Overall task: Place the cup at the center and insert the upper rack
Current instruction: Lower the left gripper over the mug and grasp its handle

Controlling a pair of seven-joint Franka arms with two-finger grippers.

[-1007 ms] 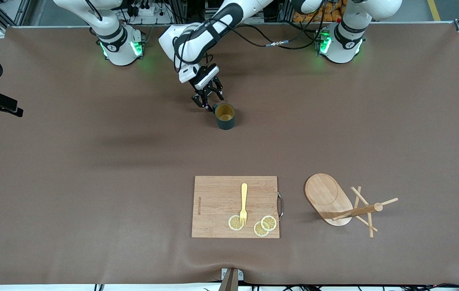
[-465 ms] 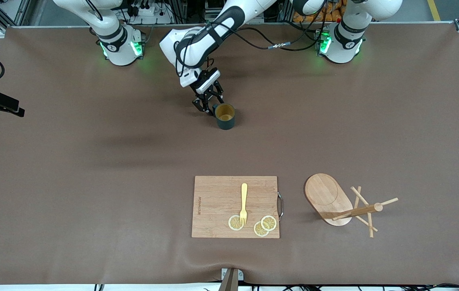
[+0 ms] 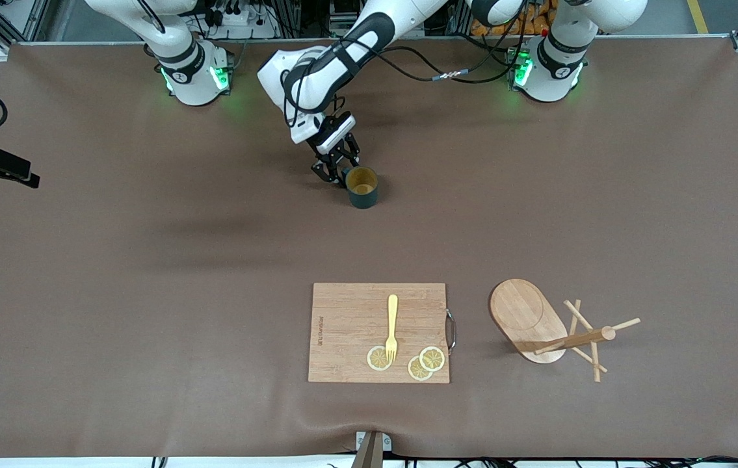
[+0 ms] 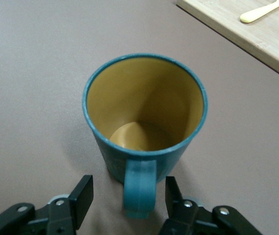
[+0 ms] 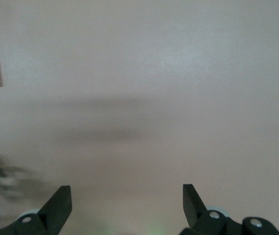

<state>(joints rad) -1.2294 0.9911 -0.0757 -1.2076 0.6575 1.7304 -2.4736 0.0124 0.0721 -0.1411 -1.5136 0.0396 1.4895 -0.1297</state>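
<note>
- The cup (image 3: 363, 187) stood upright on the table (image 3: 147, 292), well apart from the board (image 3: 349, 318) and farther from the front camera than it, roughly midway between the two arm bases.
- The left gripper (image 4: 125, 203) sat low at the cup's handle (image 4: 140, 188), a finger on each side, the jaws part-spread with a gap showing on both sides; nothing was pinched yet.
- In the front view that gripper (image 3: 335, 174) was beside the cup, on the side toward the right arm's end of the table.
- The right gripper (image 5: 125, 205) hung over bare table with its jaws spread wide, holding nothing; that arm waited.
- The mug tree (image 3: 551, 328) stood upright on its base beside the board, toward the left arm's end, its pegs (image 3: 586, 341) splayed in the air near its top.
- Step in hand, as I judged it: closing on the handle.
- To do it well, the fingers should close evenly so neither pushes first and spins the cup.
- The handle should be caught at mid-height, not at its tip.
- A straight lift should follow, with the cup kept level.
</note>
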